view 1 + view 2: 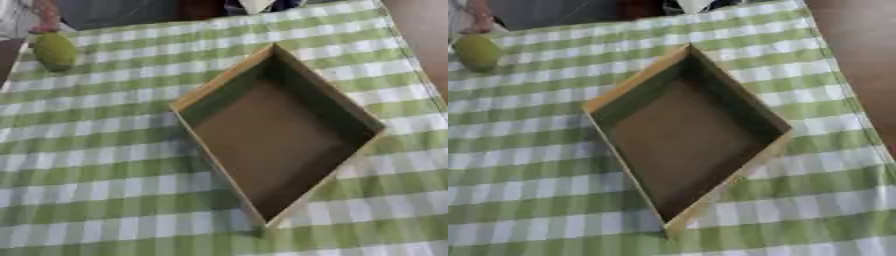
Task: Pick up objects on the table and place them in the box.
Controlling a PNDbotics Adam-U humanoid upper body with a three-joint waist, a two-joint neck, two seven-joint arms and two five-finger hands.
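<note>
Neither of my hands showed; a green fruit (54, 50) lay far left of the open box (214, 85) on the checked cloth (87, 175).

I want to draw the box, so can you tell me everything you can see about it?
The box is a shallow open tray with no lid, looking like brown cardboard with lighter tan rims. Its inside has a brown floor and dark green walls and holds nothing. It lies flat on the green and white checked tablecloth, turned askew so one corner points to the far side and another to the near side. Nothing but the cloth touches it, and no hand is near.
</note>
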